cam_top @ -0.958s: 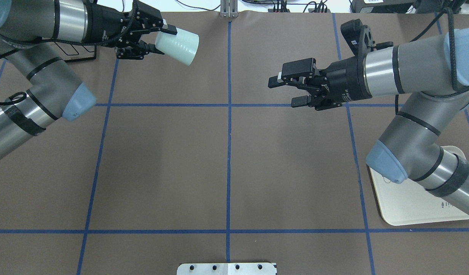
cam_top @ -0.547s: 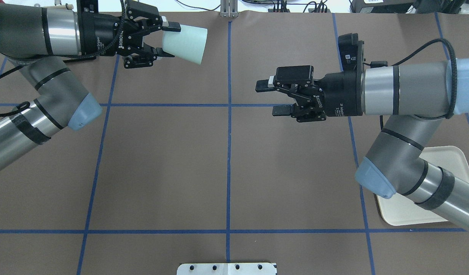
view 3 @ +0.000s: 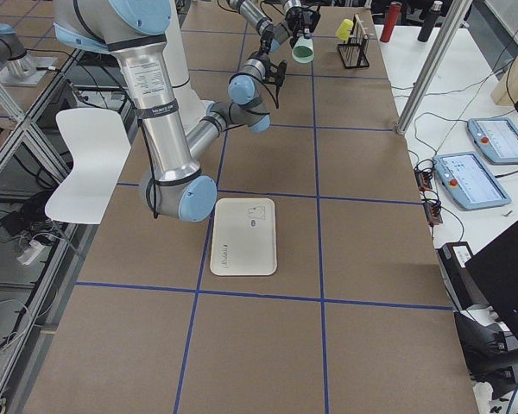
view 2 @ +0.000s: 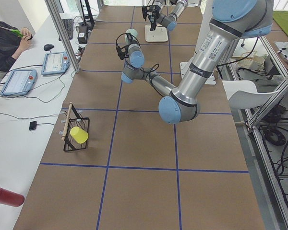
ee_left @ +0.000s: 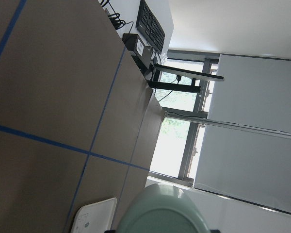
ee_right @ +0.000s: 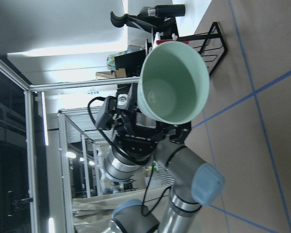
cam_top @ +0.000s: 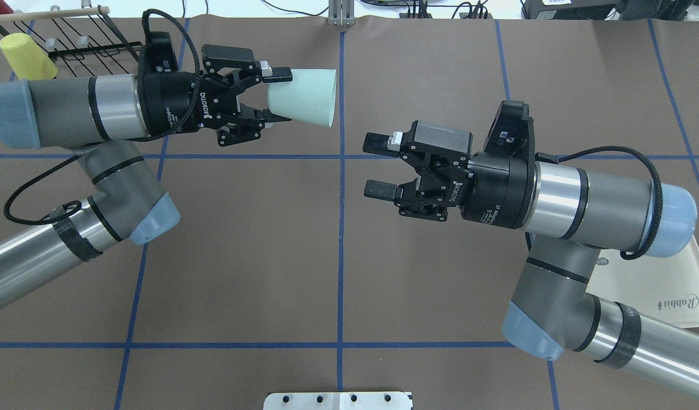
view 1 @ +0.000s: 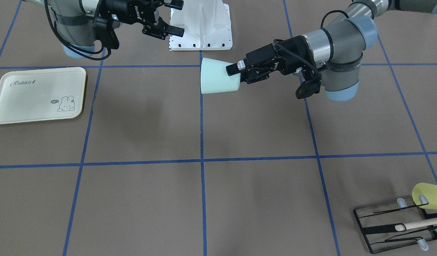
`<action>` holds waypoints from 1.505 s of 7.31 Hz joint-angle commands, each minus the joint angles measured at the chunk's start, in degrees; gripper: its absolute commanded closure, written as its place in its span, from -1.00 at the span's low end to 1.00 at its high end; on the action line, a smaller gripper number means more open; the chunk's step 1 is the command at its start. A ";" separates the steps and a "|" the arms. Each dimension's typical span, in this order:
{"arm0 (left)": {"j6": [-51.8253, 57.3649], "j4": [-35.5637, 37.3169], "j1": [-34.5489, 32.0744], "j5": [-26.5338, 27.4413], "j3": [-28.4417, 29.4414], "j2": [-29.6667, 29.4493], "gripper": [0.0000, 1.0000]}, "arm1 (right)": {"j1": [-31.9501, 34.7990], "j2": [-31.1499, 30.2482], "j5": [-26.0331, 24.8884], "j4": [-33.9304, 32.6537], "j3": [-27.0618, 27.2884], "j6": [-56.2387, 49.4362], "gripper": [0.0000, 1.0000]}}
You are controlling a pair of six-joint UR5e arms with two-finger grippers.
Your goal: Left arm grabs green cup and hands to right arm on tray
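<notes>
Above brown table point(cam_top: 241, 256), green cup point(cam_top: 304, 98) horizontal, mouth toward right pincer point(cam_top: 374, 166)

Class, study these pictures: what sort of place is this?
Probably a robotics lab: the left arm and right arm work over a table gridded with blue tape, with teach pendants and a seated operator alongside.

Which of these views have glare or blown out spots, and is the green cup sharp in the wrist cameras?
Left wrist view: the window is blown out white; the green cup, cropped at the bottom edge, looks soft. Right wrist view: the cup's mouth is sharp, with glaring lights behind. Front-facing view: even light, faint soft shadows on the table.
</notes>
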 commanded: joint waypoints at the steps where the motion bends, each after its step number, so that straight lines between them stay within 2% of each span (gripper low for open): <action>1: -3.64 -2.36 0.62 0.74 -1.17 1.05 0.55 | -1.01 -0.06 -4.20 1.30 -0.28 0.36 -0.67; 3: -4.90 -2.55 0.62 0.73 -3.36 2.89 0.55 | -0.92 -0.06 -4.48 1.21 -1.33 0.28 -0.67; 8: -5.34 -2.29 2.64 0.91 -3.28 2.81 0.55 | -1.18 1.34 -7.38 0.86 -3.44 0.01 -0.67; 11: -4.73 -2.29 3.87 0.65 -3.55 2.81 0.55 | -1.18 4.07 -7.99 -4.13 -3.62 -0.16 -0.66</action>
